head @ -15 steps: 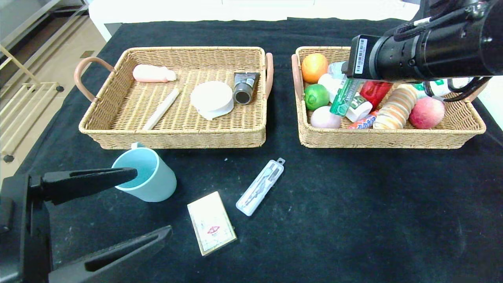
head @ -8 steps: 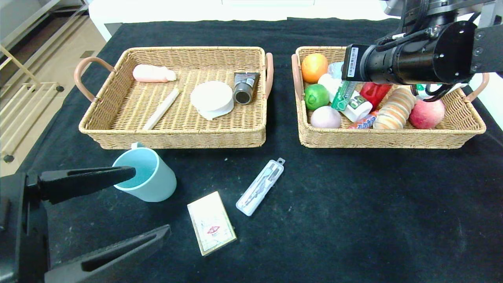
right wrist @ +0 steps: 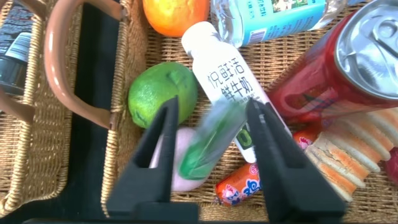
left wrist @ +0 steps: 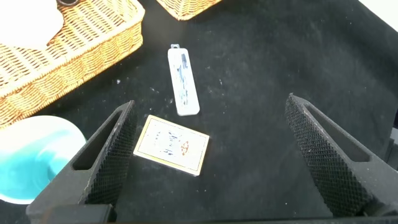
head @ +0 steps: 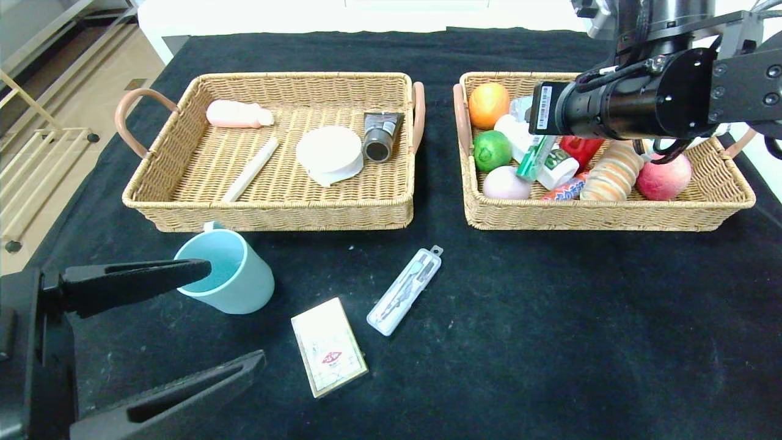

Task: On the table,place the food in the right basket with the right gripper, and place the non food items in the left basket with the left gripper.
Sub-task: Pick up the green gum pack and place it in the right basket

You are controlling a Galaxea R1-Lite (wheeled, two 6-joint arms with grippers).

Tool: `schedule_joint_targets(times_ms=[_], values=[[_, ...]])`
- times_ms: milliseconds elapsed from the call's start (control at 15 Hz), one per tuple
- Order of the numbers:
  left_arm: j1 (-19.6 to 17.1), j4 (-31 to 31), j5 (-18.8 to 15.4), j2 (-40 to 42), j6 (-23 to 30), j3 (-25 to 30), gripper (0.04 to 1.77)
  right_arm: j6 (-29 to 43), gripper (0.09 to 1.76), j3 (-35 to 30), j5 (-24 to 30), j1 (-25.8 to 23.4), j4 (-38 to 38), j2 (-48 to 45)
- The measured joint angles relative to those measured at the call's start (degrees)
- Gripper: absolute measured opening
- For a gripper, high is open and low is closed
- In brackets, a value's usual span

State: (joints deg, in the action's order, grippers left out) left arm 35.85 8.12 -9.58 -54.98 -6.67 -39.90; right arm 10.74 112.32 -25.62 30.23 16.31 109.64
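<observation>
My right gripper (right wrist: 211, 106) hangs over the right basket (head: 611, 217) with its jaws apart. A green packet (right wrist: 208, 146) drops, blurred, between them, above a pale round food (head: 506, 183) and beside a lime (head: 492, 150). In the head view the packet (head: 531, 162) shows just under the right arm. My left gripper (left wrist: 211, 102) stands wide open and empty at the table's near left. Ahead of it lie a blue cup (head: 235, 278), a card box (left wrist: 171, 144) and a clear pen case (left wrist: 183, 81).
The right basket also holds an orange (head: 489, 105), a white bottle (right wrist: 227, 78), a red can (right wrist: 336, 68), a sausage (right wrist: 239, 185), biscuits (head: 614, 171) and a peach (head: 664, 176). The left basket (head: 275, 214) holds a pink bottle (head: 238, 114), a white stick (head: 250, 169), a white disc (head: 330, 151) and a grey tube (head: 381, 135).
The right arm has moved left and lowered over the right basket. Its jaws have parted and the green packet has slipped down. The left arm has not moved.
</observation>
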Motion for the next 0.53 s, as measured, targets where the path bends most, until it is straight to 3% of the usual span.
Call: schedule_joint_targets(times_ms=[267,533], values=[[0.0,0.0,0.0,0.0,0.0,0.0,1.72,-0.1,1.22,0.0,0.0,0.0,0.2,-0.2],[0.0,-0.1,0.0,0.0,0.0,0.0,1.72,0.0,1.42,-0.4,0.0,0.5,0.6,-0.7]])
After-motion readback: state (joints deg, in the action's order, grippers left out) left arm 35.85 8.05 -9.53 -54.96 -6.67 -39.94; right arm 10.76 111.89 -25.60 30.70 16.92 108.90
